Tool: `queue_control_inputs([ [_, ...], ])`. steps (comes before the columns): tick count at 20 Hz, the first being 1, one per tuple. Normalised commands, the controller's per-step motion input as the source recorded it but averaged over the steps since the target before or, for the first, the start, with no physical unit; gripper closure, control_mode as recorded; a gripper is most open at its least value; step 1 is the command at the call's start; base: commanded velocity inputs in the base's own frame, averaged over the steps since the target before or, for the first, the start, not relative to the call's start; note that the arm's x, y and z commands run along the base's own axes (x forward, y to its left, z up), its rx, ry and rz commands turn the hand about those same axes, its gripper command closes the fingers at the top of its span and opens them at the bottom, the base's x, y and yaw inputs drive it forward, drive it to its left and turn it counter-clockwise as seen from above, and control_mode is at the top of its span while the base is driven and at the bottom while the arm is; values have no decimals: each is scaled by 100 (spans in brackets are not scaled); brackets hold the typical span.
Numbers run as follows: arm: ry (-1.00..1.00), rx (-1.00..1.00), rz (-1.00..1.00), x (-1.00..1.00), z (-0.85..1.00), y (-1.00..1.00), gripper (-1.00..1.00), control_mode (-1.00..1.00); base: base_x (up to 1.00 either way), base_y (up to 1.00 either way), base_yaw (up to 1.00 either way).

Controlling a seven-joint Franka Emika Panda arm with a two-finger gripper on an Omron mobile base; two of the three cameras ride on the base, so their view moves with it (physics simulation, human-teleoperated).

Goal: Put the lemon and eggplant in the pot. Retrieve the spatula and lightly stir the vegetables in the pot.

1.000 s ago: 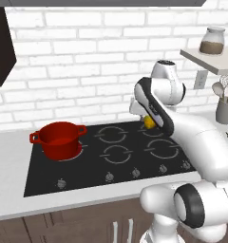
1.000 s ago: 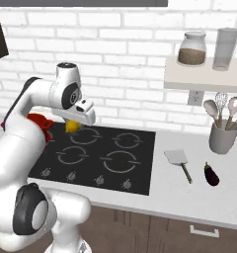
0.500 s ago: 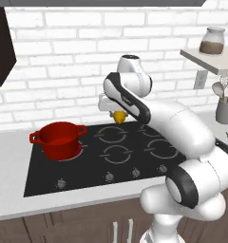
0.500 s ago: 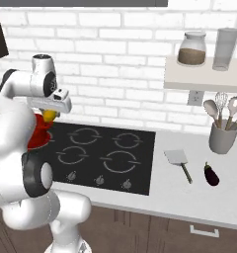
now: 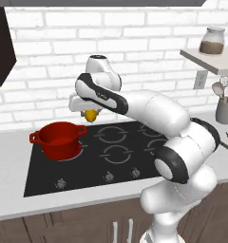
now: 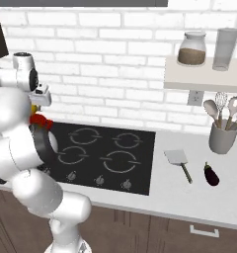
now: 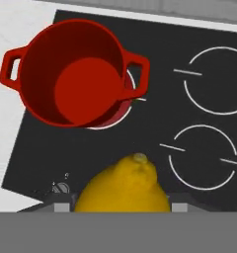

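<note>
Black glass cooktop [image 5: 111,156] takes up the middle of the pale counter [image 6: 199,190], five white burner rings on it and a row of small knobs along its front edge; no lettering or brand can be read on it or on anything else here. Bare counter lies open left of the cooktop and to its right, up to the spatula [image 6: 178,160]. Red pot [image 5: 59,139] sits on the far left burner, close to the cooktop's left edge, its inside bare and its two loop handles pointing sideways. On the wall shelf [image 6: 204,79] stand a lidded jar [image 6: 191,48] with brown contents and a tall glass [image 6: 225,48]; below it a grey crock [image 6: 222,138] holds utensils. The gripper [image 5: 89,110] hangs in the air just right of the pot and above its rim level, clenched on the lemon [image 5: 90,115], which fills the space between the fingers in the hand view. The eggplant [image 6: 211,174] lies on the counter just beside the spatula, well apart from the pot.
</note>
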Motion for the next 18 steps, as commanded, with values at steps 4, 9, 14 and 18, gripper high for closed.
queue_control_inputs([
  [4, 3, 0, 14, 49, -4, 91, 100, -100, 0, 0, 0],
  [9, 2, -5, 7, 55, -46, 64, 100, -100, 0, 0, 0],
  [14, 0, -7, 0, 52, -59, 44, 100, -100, 0, 0, 0],
  [18, 0, -5, 0, 47, -47, 42, 100, -100, 0, 0, 0],
])
